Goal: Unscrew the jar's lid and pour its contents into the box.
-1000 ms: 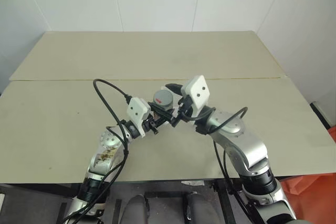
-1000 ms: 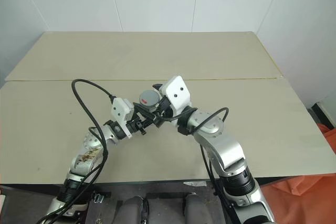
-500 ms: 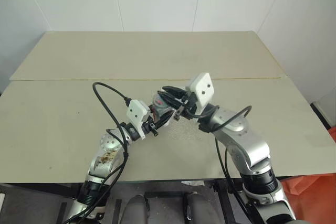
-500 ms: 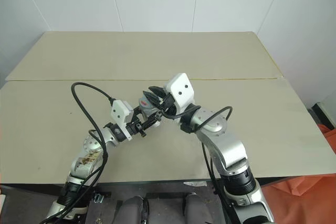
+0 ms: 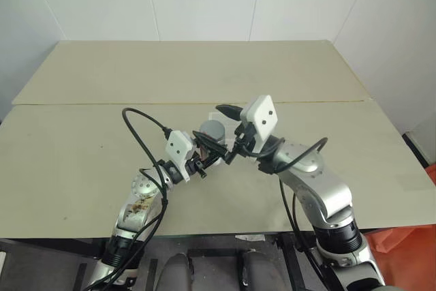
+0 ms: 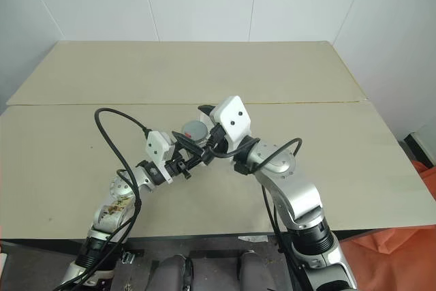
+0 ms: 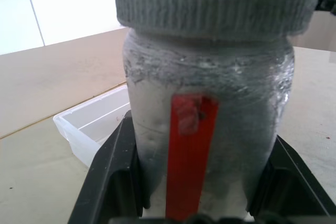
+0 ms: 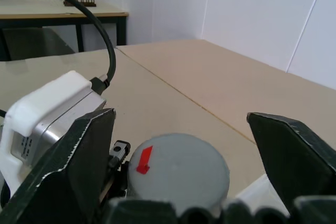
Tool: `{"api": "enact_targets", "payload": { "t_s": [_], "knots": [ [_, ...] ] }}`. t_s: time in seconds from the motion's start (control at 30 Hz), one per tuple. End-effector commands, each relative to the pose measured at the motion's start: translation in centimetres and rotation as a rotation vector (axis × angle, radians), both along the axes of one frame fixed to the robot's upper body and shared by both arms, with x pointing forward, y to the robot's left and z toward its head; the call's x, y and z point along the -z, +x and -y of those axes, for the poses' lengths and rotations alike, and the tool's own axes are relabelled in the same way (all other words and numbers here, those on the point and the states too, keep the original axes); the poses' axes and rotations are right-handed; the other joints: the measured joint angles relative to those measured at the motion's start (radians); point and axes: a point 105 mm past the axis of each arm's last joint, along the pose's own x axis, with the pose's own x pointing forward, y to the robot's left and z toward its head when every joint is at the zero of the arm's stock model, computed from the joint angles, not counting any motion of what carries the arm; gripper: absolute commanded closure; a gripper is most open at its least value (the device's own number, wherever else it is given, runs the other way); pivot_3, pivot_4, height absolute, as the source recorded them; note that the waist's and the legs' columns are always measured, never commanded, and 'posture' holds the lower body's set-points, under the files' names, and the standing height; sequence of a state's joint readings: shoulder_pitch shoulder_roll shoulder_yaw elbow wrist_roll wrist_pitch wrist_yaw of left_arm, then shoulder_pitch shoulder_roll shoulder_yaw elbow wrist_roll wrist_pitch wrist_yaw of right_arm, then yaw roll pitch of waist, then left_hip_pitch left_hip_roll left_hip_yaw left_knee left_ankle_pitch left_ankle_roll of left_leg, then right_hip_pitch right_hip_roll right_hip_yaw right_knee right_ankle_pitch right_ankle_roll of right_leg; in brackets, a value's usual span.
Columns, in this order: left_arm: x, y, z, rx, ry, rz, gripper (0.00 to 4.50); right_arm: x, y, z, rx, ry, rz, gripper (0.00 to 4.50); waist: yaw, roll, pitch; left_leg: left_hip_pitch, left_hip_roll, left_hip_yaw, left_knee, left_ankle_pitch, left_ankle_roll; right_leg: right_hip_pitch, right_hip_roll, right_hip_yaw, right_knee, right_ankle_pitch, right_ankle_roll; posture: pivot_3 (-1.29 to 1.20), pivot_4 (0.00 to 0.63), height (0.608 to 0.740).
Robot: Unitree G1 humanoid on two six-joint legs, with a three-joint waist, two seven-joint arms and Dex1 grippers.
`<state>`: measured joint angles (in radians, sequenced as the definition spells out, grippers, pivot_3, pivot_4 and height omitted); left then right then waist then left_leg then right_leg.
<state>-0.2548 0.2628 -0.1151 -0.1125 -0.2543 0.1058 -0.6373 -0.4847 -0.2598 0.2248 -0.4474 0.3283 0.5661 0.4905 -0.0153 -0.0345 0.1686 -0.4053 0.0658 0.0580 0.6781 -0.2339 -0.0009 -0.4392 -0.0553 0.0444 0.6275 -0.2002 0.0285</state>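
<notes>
At frame centre the left hand (image 7: pixel 199 203) clamps the jar (image 7: pixel 207 129) steady, so the right hand (image 8: pixel 181 145), fingers apart, can straddle the lid (image 8: pixel 178 169).

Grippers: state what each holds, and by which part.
Left gripper holds the jar by its body, below the lid. Right gripper holds nothing, open around the lid.
</notes>
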Motion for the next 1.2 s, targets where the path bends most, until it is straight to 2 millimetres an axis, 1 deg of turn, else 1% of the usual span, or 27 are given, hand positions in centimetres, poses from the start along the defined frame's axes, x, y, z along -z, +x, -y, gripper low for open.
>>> {"api": "enact_targets", "payload": {
  "t_s": [0.03, 0.1, 0.4, 0.5, 0.6, 0.77, 0.87, 0.97, 1.07, 1.2],
  "knots": [
    [-1.1, -0.3, 0.3, 0.009, -0.016, 0.051, 2.52, -0.7, -0.6, -0.2, -0.001, 0.0, 0.046, 0.05, 0.0, 0.0, 0.0, 0.0, 0.0, 0.0, 0.0, 0.0, 0.0, 0.0, 0.0, 0.0, 0.0, 0.0, 0.0, 0.0, 0.15, 0.74],
    [-1.2, -0.4, 0.4, 0.013, -0.018, 0.052, 2.52, -0.4, -0.4, -0.2, 0.011, -0.025, 0.049, 0.05, 0.0, 0.0, 0.0, 0.0, 0.0, 0.0, 0.0, 0.0, 0.0, 0.0, 0.0, 0.0, 0.0, 0.0, 0.0, 0.0, 0.15, 0.74],
    [-1.3, -0.4, 0.3, 0.008, -0.022, 0.055, 2.52, 0.4, 0.0, 0.1, 0.025, -0.022, 0.023, 0.05, 0.0, 0.0, 0.0, 0.0, 0.0, 0.0, 0.0, 0.0, 0.0, 0.0, 0.0, 0.0, 0.0, 0.0, 0.0, 0.0, 0.15, 0.74],
    [-1.2, -0.4, 0.3, 0.002, -0.028, 0.048, 2.52, 0.3, 0.1, 0.2, 0.035, -0.004, 0.021, 0.61, 0.0, 0.0, 0.0, 0.0, 0.0, 0.0, 0.0, 0.0, 0.0, 0.0, 0.0, 0.0, 0.0, 0.0, 0.0, 0.0, 0.15, 0.74],
    [-1.1, -0.5, 0.3, 0.003, -0.028, 0.045, 2.52, 0.4, 0.2, 0.2, 0.037, -0.004, 0.021, 1.67, 0.0, 0.0, 0.0, 0.0, 0.0, 0.0, 0.0, 0.0, 0.0, 0.0, 0.0, 0.0, 0.0, 0.0, 0.0, 0.0, 0.15, 0.74],
    [-0.8, -0.7, 0.5, 0.017, -0.02, 0.04, 2.52, 0.5, 0.0, 0.1, 0.02, -0.016, 0.026, 1.72, 0.0, 0.0, 0.0, 0.0, 0.0, 0.0, 0.0, 0.0, 0.0, 0.0, 0.0, 0.0, 0.0, 0.0, 0.0, 0.0, 0.15, 0.74],
    [-0.8, -1.5, 0.6, 0.073, -0.009, 0.035, 2.52, 0.1, -0.6, -0.1, -0.059, 0.0, 0.017, 1.72, -0.001, 0.0, 0.0, 0.0, 0.0, 0.0, 0.0, 0.0, 0.0, 0.0, 0.0, 0.0, -0.001, 0.0, 0.001, 0.0, 0.15, 0.74],
    [-1.0, -2.7, 0.8, 0.15, 0.0, 0.03, 2.52, -0.9, -0.9, 0.2, -0.192, 0.017, 0.002, 1.72, -0.001, 0.0, 0.0, 0.0, 0.0, 0.0, 0.0, 0.0, 0.0, 0.0, 0.0, 0.0, 0.0, 0.0, 0.001, 0.0, 0.15, 0.74],
    [-1.3, -3.9, 1.1, 0.226, 0.014, 0.03, 2.52, -1.3, -1.4, 0.7, -0.398, -0.031, -0.018, 1.72, -0.002, 0.0, 0.0, 0.0, 0.0, 0.0, 0.0, 0.0, 0.0, 0.0, 0.0, 0.0, -0.001, -0.001, 0.001, 0.0, 0.15, 0.74],
    [-1.8, -5.0, 1.6, 0.297, 0.027, 0.035, 2.52, -1.2, -1.7, 1.1, -0.664, -0.154, -0.013, 1.72, -0.002, 0.0, 0.0, 0.001, 0.001, 0.0, 0.0, 0.0, 0.0, 0.0, 0.0, 0.0, -0.001, -0.001, 0.001, 0.0, 0.15, 0.74]
  ]
}}
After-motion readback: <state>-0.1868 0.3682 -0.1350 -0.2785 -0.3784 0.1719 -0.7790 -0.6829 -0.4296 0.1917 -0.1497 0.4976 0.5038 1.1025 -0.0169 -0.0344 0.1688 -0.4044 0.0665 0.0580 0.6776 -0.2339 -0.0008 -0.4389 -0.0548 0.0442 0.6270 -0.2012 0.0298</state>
